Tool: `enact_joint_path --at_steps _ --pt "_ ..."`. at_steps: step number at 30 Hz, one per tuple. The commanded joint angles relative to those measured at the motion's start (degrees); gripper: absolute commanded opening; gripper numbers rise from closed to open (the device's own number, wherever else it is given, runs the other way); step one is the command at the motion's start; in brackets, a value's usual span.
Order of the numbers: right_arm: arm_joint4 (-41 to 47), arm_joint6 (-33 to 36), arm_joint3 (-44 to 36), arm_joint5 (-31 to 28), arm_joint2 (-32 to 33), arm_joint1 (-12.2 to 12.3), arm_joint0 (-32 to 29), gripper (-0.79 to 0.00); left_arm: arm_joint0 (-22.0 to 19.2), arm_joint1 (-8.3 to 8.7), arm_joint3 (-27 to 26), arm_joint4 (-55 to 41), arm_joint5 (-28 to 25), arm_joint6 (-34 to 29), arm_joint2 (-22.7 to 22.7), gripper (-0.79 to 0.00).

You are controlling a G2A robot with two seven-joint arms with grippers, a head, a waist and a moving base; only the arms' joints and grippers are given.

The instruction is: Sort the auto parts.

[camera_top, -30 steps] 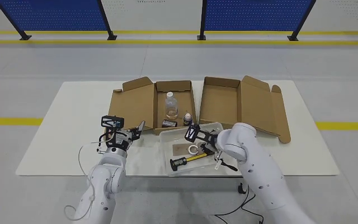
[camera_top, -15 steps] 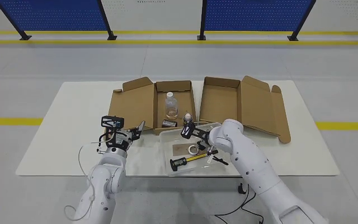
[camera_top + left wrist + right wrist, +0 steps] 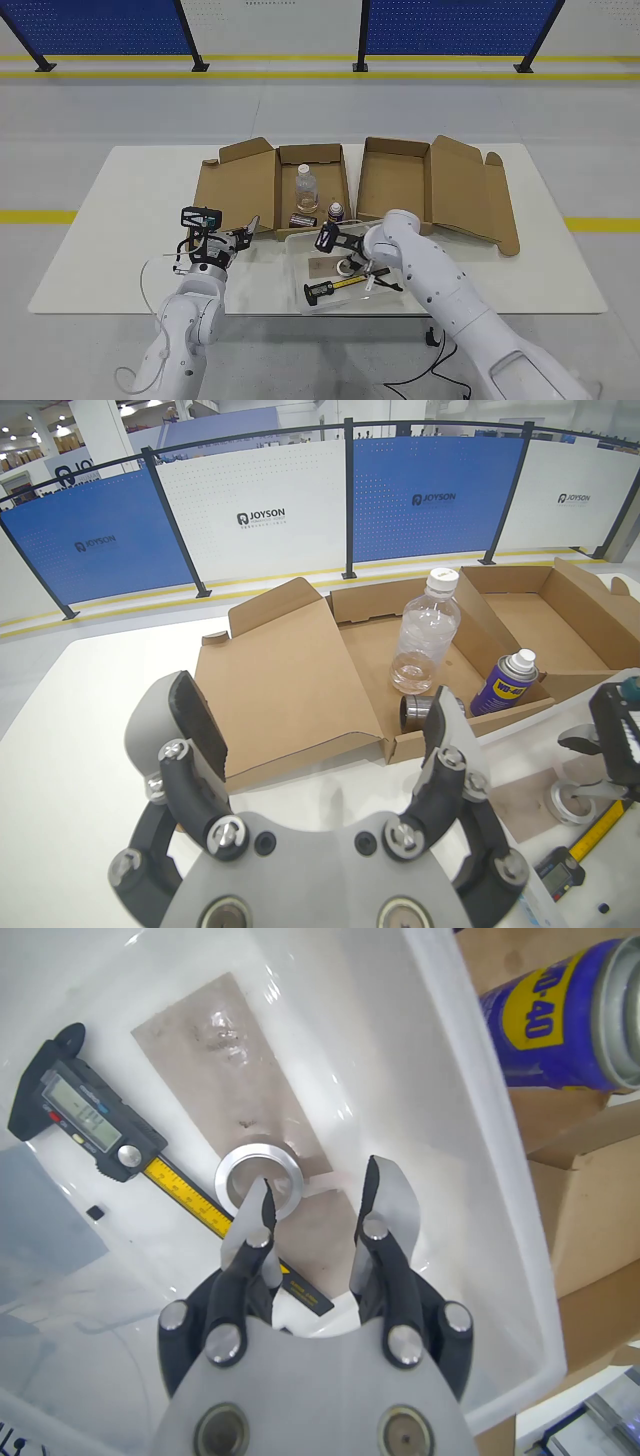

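Note:
A silver metal ring [image 3: 235,1168] lies on a brown plate in the white plastic tray [image 3: 465,1078], beside a digital caliper [image 3: 90,1128]. My right gripper [image 3: 320,1193] hangs open well above the tray floor, one fingertip over the ring's edge and nothing held. In the top view the right gripper [image 3: 330,238] is over the middle of the tray, near the ring [image 3: 345,266] and caliper [image 3: 330,288]. My left gripper [image 3: 315,700] is open and empty above the table, left of the tray, and appears as the left gripper [image 3: 245,235] in the top view.
The left cardboard box [image 3: 235,185] holds a clear bottle [image 3: 425,640], a short metal cylinder [image 3: 412,712] and a blue spray can [image 3: 505,690]. The spray can [image 3: 550,1028] stands close to the tray's rim. The right cardboard box [image 3: 400,185] sits behind the tray.
My right arm has swung left across the tray, bringing its open gripper toward the ring. The left arm has not moved.

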Motion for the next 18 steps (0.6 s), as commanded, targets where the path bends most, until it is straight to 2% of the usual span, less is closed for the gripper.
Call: enact_joint_path --at_steps 1,5,8,18 --pt "-0.1 0.0 0.7 -0.1 -0.7 -0.2 0.3 -0.443 0.0 0.00 0.0 0.0 0.0 0.0 0.0 0.000" --pt "0.1 -0.4 2.0 -0.1 -1.6 -0.6 0.9 -0.468 0.0 0.00 0.0 0.0 0.0 0.0 0.0 0.000" --pt "0.2 -0.5 3.2 0.1 -2.2 -0.9 1.3 -0.523 0.0 0.00 0.0 0.0 0.0 0.0 0.0 0.000" --pt "-0.3 -2.1 6.6 0.0 -4.3 -1.8 2.6 -0.542 0.0 0.00 0.0 0.0 0.0 0.0 0.0 0.000"
